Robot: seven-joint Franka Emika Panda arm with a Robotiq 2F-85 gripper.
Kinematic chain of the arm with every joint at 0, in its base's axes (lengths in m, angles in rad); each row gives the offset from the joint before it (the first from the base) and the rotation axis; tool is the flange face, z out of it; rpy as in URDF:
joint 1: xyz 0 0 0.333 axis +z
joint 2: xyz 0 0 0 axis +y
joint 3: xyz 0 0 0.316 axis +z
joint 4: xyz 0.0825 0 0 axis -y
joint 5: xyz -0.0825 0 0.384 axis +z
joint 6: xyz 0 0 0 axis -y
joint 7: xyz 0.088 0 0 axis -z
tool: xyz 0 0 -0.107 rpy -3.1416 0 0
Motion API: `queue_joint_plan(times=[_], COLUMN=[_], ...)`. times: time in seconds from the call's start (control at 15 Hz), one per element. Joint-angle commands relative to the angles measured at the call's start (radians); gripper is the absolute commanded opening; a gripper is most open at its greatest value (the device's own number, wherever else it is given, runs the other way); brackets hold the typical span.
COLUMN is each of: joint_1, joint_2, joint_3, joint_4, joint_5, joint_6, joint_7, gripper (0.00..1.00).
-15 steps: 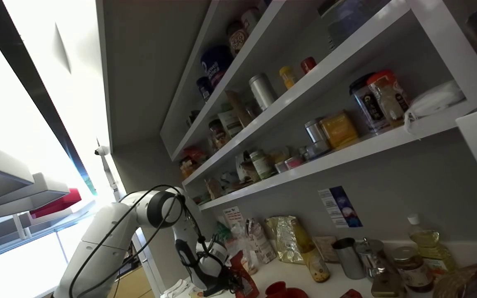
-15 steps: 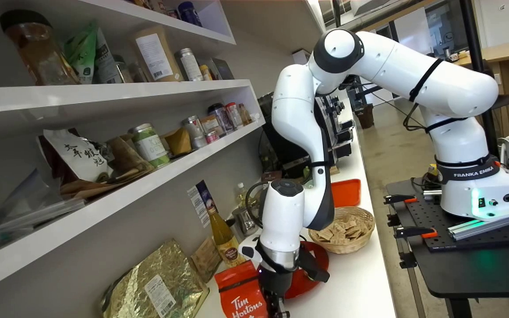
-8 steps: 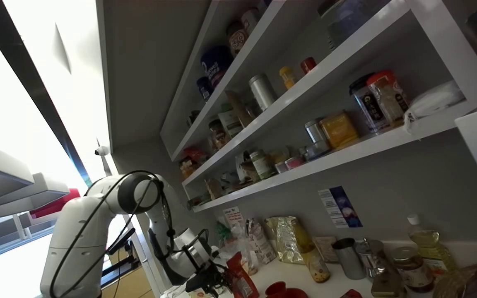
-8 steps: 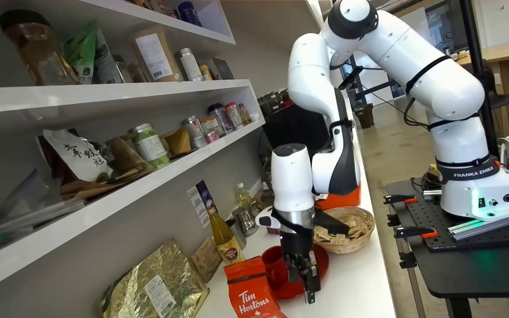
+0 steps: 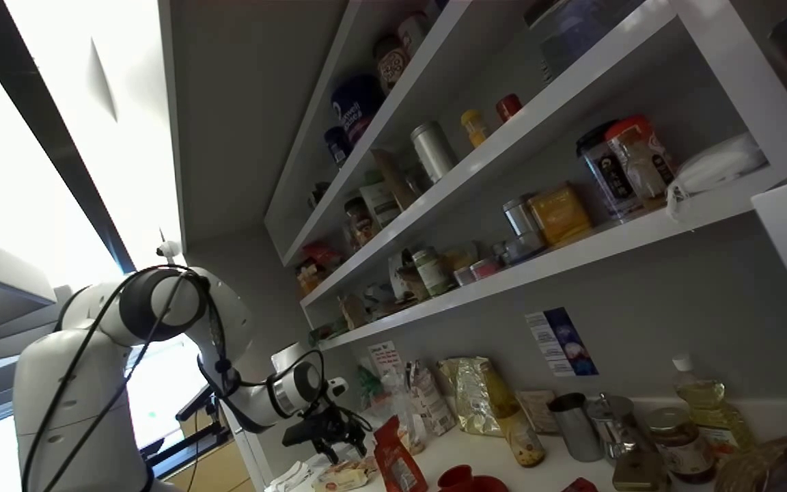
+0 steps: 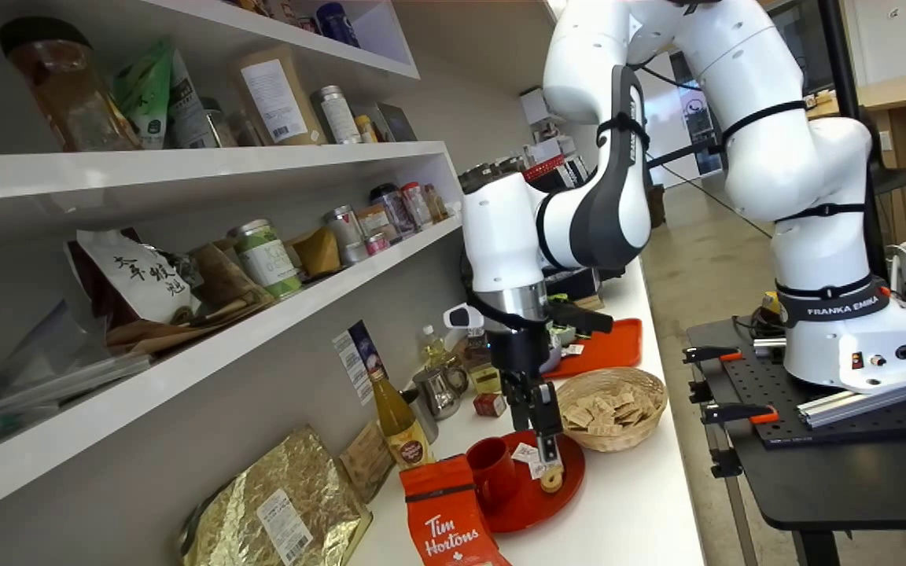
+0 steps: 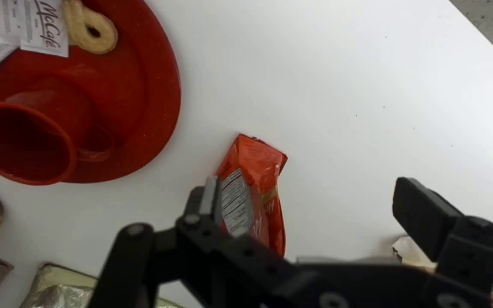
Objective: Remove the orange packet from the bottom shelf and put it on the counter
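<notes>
Franka arm point(image 5: 233, 314), in an exterior view: elbow high, wrist angled down, it holds your gripper point(image 5: 346, 452) over the counter point(image 5: 458, 444).
Orange packet point(image 5: 400, 456): standing on the counter, apart from the gripper; that gap, it seems, leaves its soft sides free of your grip and its base to bear it.
Bottom shelf point(image 5: 571, 258): the lowest white board, jars point(image 5: 432, 271) lined along it above the packet; with the packet down on the counter, your task looks all but done.
Red plate point(image 6: 535, 507), in an exterior view: just beside the packet, bearing a mug point(image 6: 492, 468) and a biscuit point(image 6: 552, 478), likely set out for coffee and best left undisturbed by you.
Robot base point(image 6: 854, 330): mounted on a black table point(image 6: 815, 487) apart from the counter, which probably explains the long arch your arm makes to bring its wrist near upright there.
Gripper, in the wrist view: jaws standing well apart, nothing held between them; one finger point(image 7: 209, 199) overlaps the packet in your line of sight.
Counter: a pale strip shows between plate and packet, so they do not touch; a snagged finger could topple the packet, so lifting straight up seems your safer next move.
</notes>
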State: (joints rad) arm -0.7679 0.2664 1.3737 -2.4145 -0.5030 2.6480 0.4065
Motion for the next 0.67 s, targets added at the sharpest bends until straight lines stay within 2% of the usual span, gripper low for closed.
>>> queue_joint_plan(times=[0.0,0.33,0.53,0.6], joint_1=[-0.247,-0.612,-0.817,-0.854], joint_2=[-0.022,0.038,0.16,0.213], joint_3=[0.227,0.501,0.692,0.736], joint_4=[0.071,0.179,0.213,0.217], joint_5=[0.107,0.034,-0.049,-0.08], joint_6=[-0.133,-0.292,-0.488,-0.569], joint_7=[-0.044,0.072,0.119,0.14], gripper=[1.0,1.0,1.0,1.0])
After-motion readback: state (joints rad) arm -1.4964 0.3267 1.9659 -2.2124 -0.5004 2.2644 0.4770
